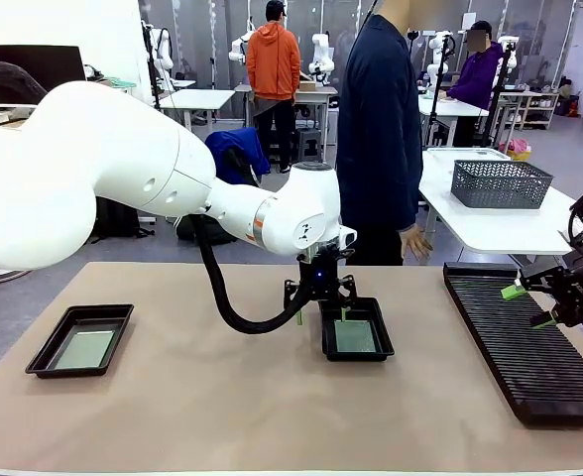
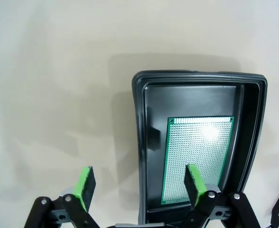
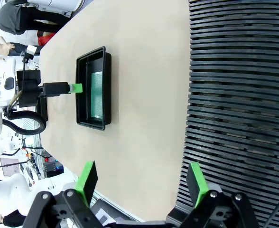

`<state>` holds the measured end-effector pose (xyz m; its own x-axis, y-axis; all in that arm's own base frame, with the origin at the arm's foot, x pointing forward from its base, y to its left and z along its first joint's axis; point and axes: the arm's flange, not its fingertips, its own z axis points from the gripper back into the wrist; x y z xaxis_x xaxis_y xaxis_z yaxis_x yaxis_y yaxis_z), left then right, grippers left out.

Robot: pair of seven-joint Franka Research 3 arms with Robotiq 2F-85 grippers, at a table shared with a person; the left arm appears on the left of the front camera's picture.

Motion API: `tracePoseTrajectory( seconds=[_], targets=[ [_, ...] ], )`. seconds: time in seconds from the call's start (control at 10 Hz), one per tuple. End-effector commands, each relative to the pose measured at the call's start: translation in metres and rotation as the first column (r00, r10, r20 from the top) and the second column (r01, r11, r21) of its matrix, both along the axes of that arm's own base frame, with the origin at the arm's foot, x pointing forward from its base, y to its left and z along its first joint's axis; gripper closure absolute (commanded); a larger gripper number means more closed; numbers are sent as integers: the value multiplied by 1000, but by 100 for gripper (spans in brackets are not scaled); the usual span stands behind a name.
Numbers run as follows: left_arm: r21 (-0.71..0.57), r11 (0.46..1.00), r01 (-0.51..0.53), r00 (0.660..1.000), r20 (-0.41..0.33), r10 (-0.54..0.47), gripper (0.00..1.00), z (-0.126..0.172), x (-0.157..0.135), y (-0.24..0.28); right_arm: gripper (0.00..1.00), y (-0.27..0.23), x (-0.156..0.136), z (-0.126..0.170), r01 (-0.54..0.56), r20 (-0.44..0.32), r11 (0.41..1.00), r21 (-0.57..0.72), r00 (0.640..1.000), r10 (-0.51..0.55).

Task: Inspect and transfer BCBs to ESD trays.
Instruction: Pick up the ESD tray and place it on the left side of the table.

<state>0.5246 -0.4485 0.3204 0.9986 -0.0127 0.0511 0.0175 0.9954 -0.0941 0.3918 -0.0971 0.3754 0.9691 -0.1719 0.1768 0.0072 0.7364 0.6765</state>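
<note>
Left pincer (image 2: 138,190) open, straddling centre tray (image 2: 144,156) wall; board (image 2: 196,159) inside. Front view: left tray (image 1: 44,357) holds board (image 1: 83,349); right pincer (image 1: 529,305) open over rack (image 1: 529,347).

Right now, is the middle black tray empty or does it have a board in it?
It has a board. The middle tray holds one green perforated board lying flat on its floor, with the left arm's open jaws straddling the tray's wall.

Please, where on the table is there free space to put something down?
Bare tabletop lies between the left tray and the middle tray, and along the near edge. Beside the slotted rack a narrower strip remains. The left gripper crowds the middle tray.
</note>
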Motion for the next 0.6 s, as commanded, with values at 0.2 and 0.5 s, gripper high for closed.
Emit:
tracePoseTrajectory(
  seconds=[0.2,0.5],
  targets=[
    [50,999,-10,999,38,9,14,-6,-5,0,0,0,-2,0,2,1,1000,5,1000,-2],
    [51,999,-15,999,50,13,30,-3,-7,2,0,0,-2,0,2,1,1000,5,1000,-2]
  ],
)
